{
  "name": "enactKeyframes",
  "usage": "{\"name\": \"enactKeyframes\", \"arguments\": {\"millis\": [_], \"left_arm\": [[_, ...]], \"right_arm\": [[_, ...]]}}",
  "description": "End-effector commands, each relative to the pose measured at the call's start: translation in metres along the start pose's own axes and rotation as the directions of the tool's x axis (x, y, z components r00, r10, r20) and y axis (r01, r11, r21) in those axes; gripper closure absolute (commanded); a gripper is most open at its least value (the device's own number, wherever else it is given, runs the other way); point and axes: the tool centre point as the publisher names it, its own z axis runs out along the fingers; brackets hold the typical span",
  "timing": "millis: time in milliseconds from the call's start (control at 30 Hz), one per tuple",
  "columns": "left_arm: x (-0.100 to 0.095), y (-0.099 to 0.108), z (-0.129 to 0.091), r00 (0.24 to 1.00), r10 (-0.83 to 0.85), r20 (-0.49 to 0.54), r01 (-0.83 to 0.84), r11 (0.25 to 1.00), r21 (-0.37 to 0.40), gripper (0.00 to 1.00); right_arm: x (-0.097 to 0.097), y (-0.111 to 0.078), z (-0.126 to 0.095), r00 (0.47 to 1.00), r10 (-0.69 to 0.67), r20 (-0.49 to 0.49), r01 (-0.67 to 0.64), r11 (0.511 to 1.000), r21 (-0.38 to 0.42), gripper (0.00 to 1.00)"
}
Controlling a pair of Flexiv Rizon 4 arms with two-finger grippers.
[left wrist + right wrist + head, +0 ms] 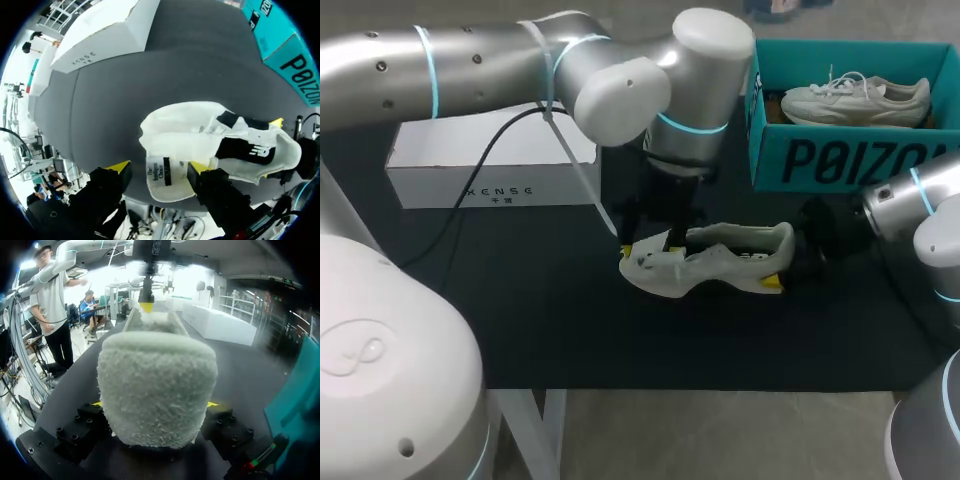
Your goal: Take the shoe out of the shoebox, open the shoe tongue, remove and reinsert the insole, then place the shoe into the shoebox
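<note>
Head view: the shoe [725, 262] lies mid-surface [570, 330], its long axis left-right, toe left and heel right. A white box [490, 165] stands far left. The shoebox [840, 160], far right, holds a second shoe [855, 100].

Left wrist view: the left gripper [159, 167] is open, the tongue [167, 175] between its fingers.

Right wrist view: the right gripper [155, 404] clamps the heel [157, 375], which hides most of the shoe beyond.

- We see a white shoe [720, 272] with a black patch.
- Far right, the shoebox [770, 165] is teal with black lettering.
- Our table [620, 340] is black.
- Far left, a white box [490, 160].
</note>
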Motion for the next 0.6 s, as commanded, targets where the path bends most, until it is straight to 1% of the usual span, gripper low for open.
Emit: {"name": "enactKeyframes", "arguments": {"millis": [33,67,100,133,167,200,233,267,300,333,600], "left_arm": [[-0.017,-0.003,-0.030,0.992,0.064,-0.109,-0.060,0.997,0.040,0.00],[-0.016,-0.006,-0.038,0.979,0.127,-0.159,-0.120,0.991,0.054,0.00],[-0.016,-0.009,-0.045,0.950,0.218,-0.225,-0.212,0.976,0.051,0.00],[-0.015,-0.012,-0.052,0.892,0.363,-0.268,-0.362,0.930,0.055,0.00],[-0.013,-0.012,-0.060,0.790,0.536,-0.298,-0.544,0.837,0.065,0.00],[-0.012,-0.007,-0.068,0.651,0.689,-0.318,-0.701,0.707,0.097,0.00],[-0.014,0.001,-0.075,0.483,0.811,-0.330,-0.826,0.547,0.136,0.00],[-0.018,0.008,-0.081,0.307,0.909,-0.283,-0.916,0.363,0.172,0.00],[-0.020,0.011,-0.085,0.114,0.962,-0.249,-0.971,0.161,0.177,0.00],[-0.020,0.008,-0.091,0.116,0.970,-0.215,-0.982,0.145,0.125,0.00],[-0.020,0.008,-0.091,0.116,0.970,-0.215,-0.982,0.145,0.125,0.00]], "right_arm": [[-0.001,-0.002,0.003,1.000,0.001,0.002,-0.001,1.000,0.002,1.00],[-0.001,-0.002,0.003,1.000,0.001,0.002,-0.001,1.000,0.002,1.00],[-0.001,-0.002,0.003,1.000,0.001,0.002,-0.001,1.000,0.002,1.00],[-0.001,-0.002,0.003,1.000,0.001,0.002,-0.001,1.000,0.002,1.00],[-0.001,-0.002,0.003,1.000,0.001,0.002,-0.001,1.000,0.002,1.00],[-0.001,-0.002,0.003,1.000,0.001,0.002,-0.001,1.000,0.002,1.00],[-0.001,-0.002,0.003,1.000,0.001,0.002,-0.001,1.000,0.002,1.00],[-0.001,-0.002,0.003,1.000,0.001,0.002,-0.001,1.000,0.002,1.00],[-0.001,-0.002,0.003,1.000,0.001,0.002,-0.001,1.000,0.002,1.00],[-0.001,-0.002,0.003,1.000,0.001,0.002,-0.001,1.000,0.002,1.00],[-0.001,-0.002,0.003,1.000,0.001,0.002,-0.001,1.000,0.002,1.00]]}}
